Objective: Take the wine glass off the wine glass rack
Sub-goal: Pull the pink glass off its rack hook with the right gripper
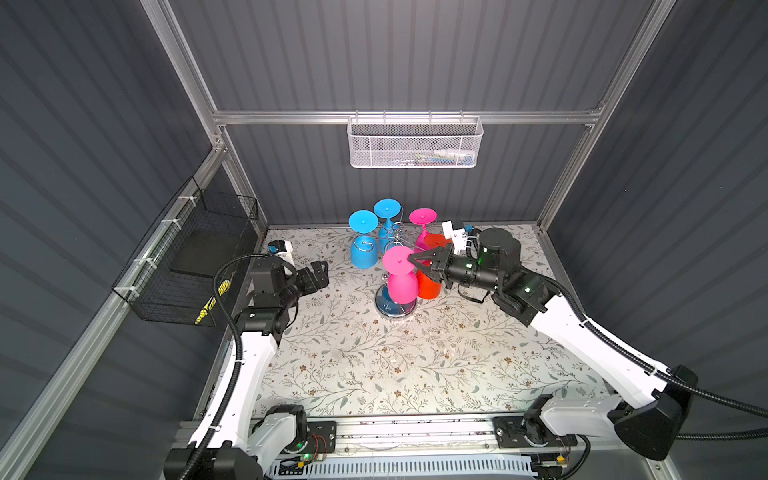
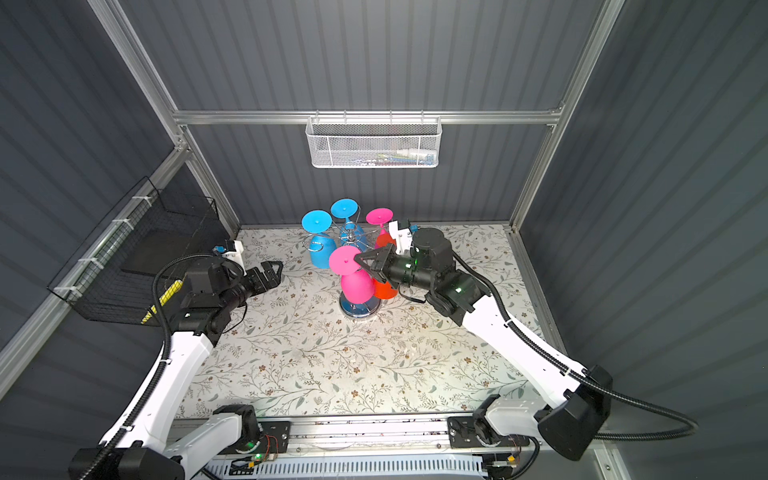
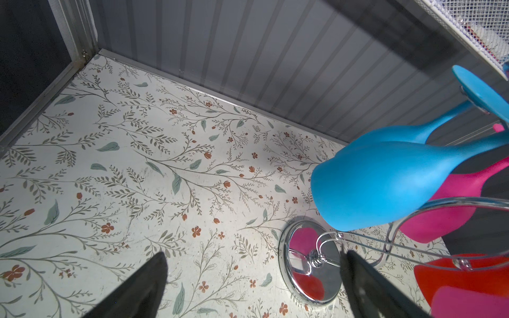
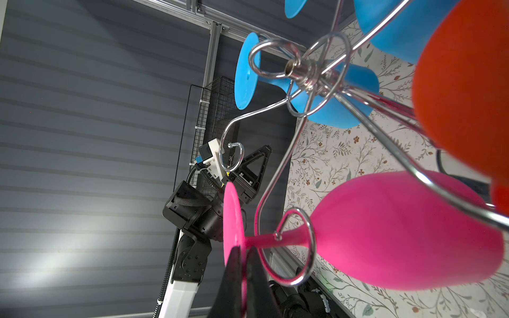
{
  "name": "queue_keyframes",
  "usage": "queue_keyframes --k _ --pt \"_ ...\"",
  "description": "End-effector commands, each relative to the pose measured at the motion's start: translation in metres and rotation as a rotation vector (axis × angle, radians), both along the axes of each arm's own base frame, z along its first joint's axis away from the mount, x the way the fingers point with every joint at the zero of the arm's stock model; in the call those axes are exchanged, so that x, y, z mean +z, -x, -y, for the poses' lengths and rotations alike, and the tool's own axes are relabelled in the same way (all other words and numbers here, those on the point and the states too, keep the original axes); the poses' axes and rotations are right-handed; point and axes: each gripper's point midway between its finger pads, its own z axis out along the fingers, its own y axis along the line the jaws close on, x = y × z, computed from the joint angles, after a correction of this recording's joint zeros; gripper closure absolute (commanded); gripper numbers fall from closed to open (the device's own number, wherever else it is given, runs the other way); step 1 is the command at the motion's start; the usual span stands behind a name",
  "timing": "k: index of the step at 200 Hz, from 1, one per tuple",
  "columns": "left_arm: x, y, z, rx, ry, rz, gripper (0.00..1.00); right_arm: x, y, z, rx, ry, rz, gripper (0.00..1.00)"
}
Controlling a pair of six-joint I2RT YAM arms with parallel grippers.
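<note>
While the left gripper (image 1: 322, 272) hovered spread wide and empty beside the wine glass rack (image 1: 395, 309), the right gripper (image 4: 243, 264) pinched the foot disc of the nearest pink wine glass (image 1: 400, 276), which hung upside down from a rack arm.

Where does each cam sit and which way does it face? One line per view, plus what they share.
Top views: high at the front, looking down and back at the table; both arms show, the wine glass rack stands mid-table.
Left wrist: on the left arm, looking across the table at the rack's base; the open left pincer frames the bottom.
Right wrist: on the right arm, looking leftward; the right pincer is shut on the foot of the front pink wine glass.
Shared: rack and pink glass appear in every view.
</note>
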Motion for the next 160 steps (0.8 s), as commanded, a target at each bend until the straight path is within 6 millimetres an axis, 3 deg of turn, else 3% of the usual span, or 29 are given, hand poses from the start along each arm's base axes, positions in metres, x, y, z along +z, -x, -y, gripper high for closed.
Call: queue_keyframes --k 1,160 --pt "0.019 0.003 0.001 -0.01 -0.022 0.04 0.0 0.017 0.001 0.001 -0.013 -0.019 0.04 1.0" --pt "0.017 0.003 0.001 -0.012 -0.025 0.036 0.0 0.029 -0.009 -0.003 -0.042 -0.024 0.056 1.0"
